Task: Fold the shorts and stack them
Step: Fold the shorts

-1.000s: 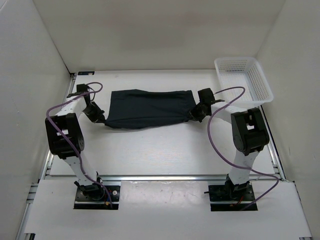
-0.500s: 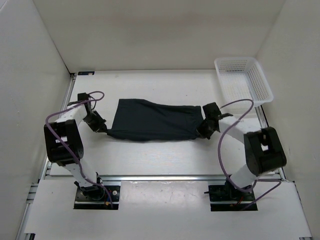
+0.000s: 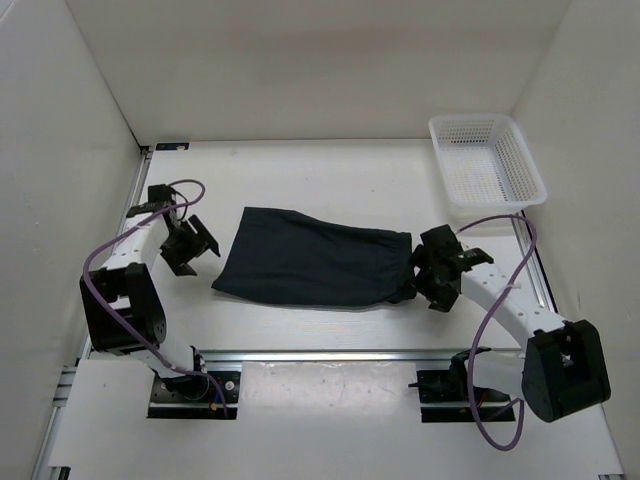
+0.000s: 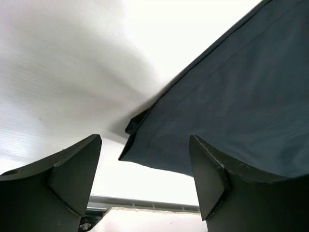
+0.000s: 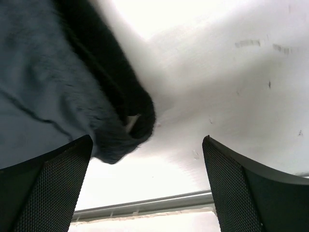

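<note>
dragged nearer and let go at both ends since a second ago. from above, find the shorts [image 3: 315, 268] lying flat on the counter [image 3: 330, 185], stretched wide between the left jaws and the right jaws. note the left jaws spread apart and empty, just off the cloth's left edge with a strip of bare counter between. note the right jaws spread apart too, right at the bunched right end, clamped on nothing. leave the white basket [image 3: 440, 160] out of it for now, well beyond the right jaws at the far corner.

from the left wrist, see wide-apart jaws holding nothing, and a hemmed corner of the shorts [image 4: 231, 106] just ahead of the gap, curled slightly off the counter [image 4: 72, 72].

from the right wrist, see jaws likewise apart, with a rolled dark corner of the shorts [image 5: 43, 87] ahead and off to one side, resting on the counter [image 5: 217, 72].

probably a regrasp before the next fold. to do it well:
- come in low and slip one jaw under the hem.
- take all layers at matching corners, and close only once cloth sits deep in the gap.
- flatten that bunched right corner first, or expect a lumpy fold.
- lift both ends together and level.
- carry across in one arc with light tension, and avoid dragging the far edge.
</note>
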Motion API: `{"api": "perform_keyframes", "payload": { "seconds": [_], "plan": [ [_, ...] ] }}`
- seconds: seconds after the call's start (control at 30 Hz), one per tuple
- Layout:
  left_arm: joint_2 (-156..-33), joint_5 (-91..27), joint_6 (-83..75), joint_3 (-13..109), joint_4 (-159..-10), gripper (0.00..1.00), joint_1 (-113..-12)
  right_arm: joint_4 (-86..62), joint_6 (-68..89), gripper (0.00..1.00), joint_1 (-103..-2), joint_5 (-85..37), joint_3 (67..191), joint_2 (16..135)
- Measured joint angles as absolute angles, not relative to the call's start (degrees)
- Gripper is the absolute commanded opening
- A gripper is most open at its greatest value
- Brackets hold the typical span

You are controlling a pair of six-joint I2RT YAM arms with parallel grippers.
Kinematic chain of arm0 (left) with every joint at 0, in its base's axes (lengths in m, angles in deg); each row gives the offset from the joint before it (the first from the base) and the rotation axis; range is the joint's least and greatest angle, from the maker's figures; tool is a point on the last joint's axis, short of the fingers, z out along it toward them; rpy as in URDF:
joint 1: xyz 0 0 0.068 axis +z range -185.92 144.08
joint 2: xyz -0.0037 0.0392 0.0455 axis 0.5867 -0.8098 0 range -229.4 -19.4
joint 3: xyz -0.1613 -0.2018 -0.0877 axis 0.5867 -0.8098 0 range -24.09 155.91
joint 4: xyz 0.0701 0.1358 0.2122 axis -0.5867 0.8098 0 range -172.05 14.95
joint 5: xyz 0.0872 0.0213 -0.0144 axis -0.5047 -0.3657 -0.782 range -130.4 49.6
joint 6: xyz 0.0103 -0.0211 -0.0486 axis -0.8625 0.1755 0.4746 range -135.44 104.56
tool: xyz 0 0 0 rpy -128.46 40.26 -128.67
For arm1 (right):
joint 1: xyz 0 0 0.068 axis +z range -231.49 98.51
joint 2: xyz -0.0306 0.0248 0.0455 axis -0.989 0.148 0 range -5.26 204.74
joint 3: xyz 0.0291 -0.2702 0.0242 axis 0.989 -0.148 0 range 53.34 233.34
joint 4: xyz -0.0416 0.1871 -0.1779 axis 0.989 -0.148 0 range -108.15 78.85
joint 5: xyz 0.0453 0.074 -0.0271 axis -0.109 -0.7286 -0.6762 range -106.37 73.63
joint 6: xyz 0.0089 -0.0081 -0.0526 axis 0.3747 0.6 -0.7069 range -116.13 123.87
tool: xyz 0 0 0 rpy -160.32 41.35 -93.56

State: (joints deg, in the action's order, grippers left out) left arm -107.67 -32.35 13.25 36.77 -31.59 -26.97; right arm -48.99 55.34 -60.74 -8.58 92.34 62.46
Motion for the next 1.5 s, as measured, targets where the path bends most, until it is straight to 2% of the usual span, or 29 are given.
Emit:
{"api": "perform_keyframes", "payload": {
  "seconds": [0.03, 0.1, 0.23, 0.37, 0.57, 0.67, 0.7, 0.73, 0.77, 0.97, 1.5],
  "plan": [
    [-107.7, -32.8, 13.2, 38.2, -31.1, 0.85, -27.0, -49.1, 54.4, 0.91, -60.9, -8.6, 93.3, 62.7],
    [-107.7, -33.7, 13.1, 41.1, -30.8, 0.80, -27.0, -49.1, 52.3, 0.85, -61.6, -8.9, 95.4, 64.3],
    [-109.0, -34.7, 13.0, 46.4, -31.0, 0.76, -27.0, -46.8, 47.4, 0.81, -64.0, -11.1, 100.6, 71.3],
    [-113.5, -35.2, 12.8, 49.0, -31.5, 0.75, -27.0, -43.7, 42.7, 0.68, -66.1, -14.7, 103.1, 77.7],
    [-121.3, -35.2, 12.9, 49.2, -31.6, 0.72, -27.0, -39.2, 39.1, 0.54, -67.1, -20.4, 104.3, 86.5],
    [-123.0, -34.9, 13.4, 49.2, -32.0, 0.71, -27.0, -36.4, 38.0, 0.28, -67.4, -22.8, 104.1, 87.2],
    [-123.1, -34.8, 13.5, 49.2, -32.4, 0.71, -27.0, -35.8, 38.0, 0.11, -67.5, -23.5, 104.1, 87.4],
    [-123.1, -34.8, 13.6, 49.2, -32.7, 0.70, -27.1, -35.2, 37.9, 0.03, -67.4, -23.8, 104.1, 87.4],
    [-123.2, -34.8, 13.6, 49.2, -33.0, 0.70, -27.1, -34.7, 37.6, 0.00, -67.4, -23.9, 104.1, 87.5],
    [-123.8, -34.7, 14.4, 47.5, -35.4, 0.67, -29.2, -35.7, 37.6, 0.00, -67.2, -21.0, 104.7, 87.8],
    [-125.6, -34.0, 19.4, 44.8, -37.3, 0.66, -42.5, -52.3, 31.3, 0.00, -67.7, -0.7, 116.9, 82.8]
  ]
}}
